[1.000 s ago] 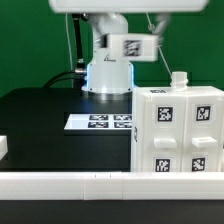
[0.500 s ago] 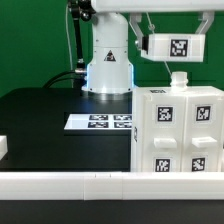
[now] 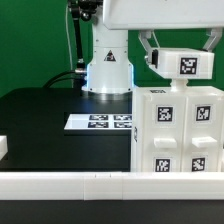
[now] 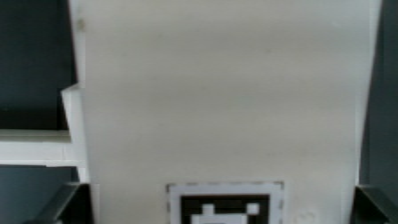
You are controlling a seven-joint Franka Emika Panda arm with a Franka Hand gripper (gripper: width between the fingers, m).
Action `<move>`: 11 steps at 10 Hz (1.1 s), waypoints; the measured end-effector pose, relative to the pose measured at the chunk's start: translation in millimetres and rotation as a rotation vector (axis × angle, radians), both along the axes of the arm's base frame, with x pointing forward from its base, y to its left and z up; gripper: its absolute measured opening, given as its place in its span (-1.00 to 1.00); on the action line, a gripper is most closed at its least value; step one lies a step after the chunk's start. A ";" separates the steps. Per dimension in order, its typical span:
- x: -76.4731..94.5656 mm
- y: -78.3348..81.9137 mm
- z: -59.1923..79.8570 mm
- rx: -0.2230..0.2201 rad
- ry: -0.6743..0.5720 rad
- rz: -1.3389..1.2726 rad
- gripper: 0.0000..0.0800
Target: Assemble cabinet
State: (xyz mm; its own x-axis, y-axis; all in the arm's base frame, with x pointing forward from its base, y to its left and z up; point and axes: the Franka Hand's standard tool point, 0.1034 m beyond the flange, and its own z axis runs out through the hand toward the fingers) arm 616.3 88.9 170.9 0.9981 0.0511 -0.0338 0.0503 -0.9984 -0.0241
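Panel [image 3: 172,63] is clamped in the gripper [image 3: 181,52] and hangs just above the cabinet [image 3: 175,130], which sits directly below the gripper. Panel edges should be squared to the cabinet top, then lowered slowly and seated before release. Matte black table [image 3: 40,110]. The marker board [image 3: 100,122] lies lower, to the exterior view's left of the gripper. A green wall [image 3: 30,40] is seen behind.

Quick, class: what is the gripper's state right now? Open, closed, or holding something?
The gripper: closed on a white tagged part, held just above the cabinet.
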 end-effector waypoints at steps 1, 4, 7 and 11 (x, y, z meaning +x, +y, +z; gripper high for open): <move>-0.4 0.9 -2.3 0.000 0.002 0.001 0.38; -1.5 4.7 -11.8 -0.001 0.009 0.006 0.38; 0.1 4.7 -12.3 0.000 -0.002 0.007 0.38; 0.3 4.6 -12.4 0.000 -0.003 0.007 0.58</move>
State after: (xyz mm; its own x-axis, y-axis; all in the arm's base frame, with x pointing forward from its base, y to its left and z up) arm 616.6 93.6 158.5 0.9979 0.0577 -0.0307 0.0570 -0.9981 -0.0242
